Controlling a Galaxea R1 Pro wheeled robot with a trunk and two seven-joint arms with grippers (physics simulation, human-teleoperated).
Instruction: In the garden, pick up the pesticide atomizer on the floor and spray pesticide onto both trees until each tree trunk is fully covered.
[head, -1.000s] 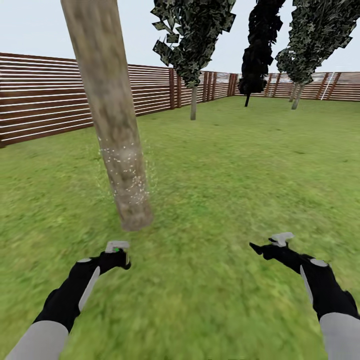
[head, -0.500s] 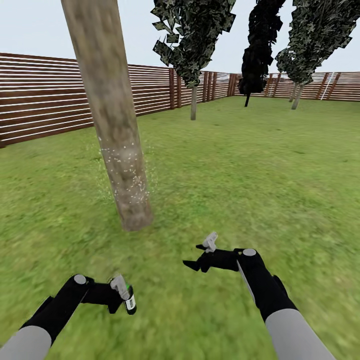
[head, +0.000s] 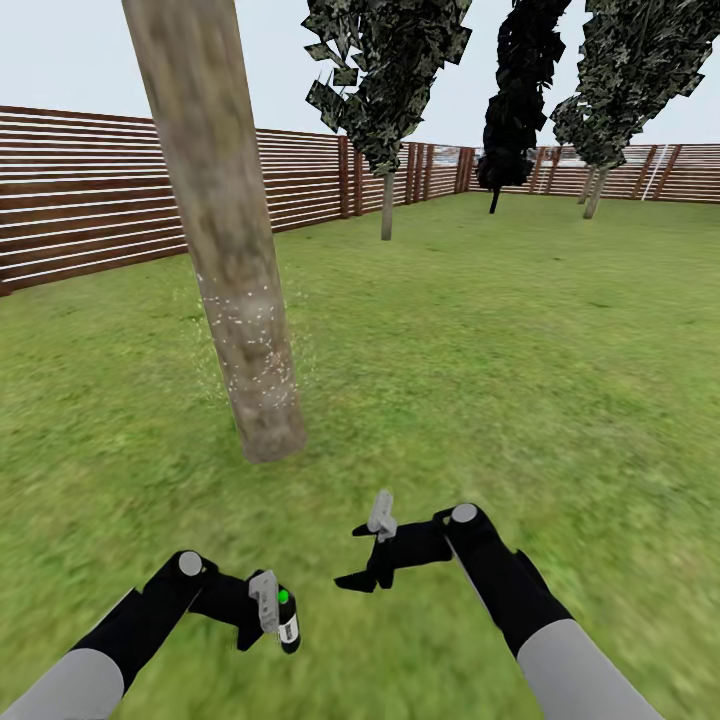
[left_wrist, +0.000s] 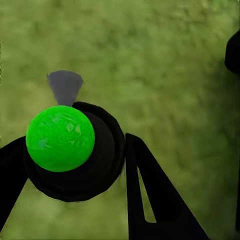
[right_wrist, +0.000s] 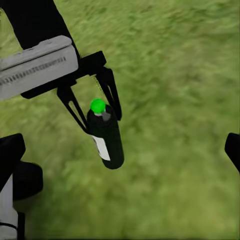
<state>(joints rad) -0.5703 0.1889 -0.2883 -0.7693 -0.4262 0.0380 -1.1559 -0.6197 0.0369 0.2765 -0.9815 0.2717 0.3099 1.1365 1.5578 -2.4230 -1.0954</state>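
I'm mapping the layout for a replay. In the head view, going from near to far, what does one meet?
pesticide atomizer held in the left pincer → right pincer → speckled tree trunk → thin-trunked dark tree → wooden fence

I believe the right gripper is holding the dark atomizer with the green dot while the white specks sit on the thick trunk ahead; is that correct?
Not quite: the left gripper holds the atomizer, as the head view shows; the right gripper is open and holds nothing. The right wrist view also shows the atomizer between the left fingers. The white specks do sit on the thick trunk.
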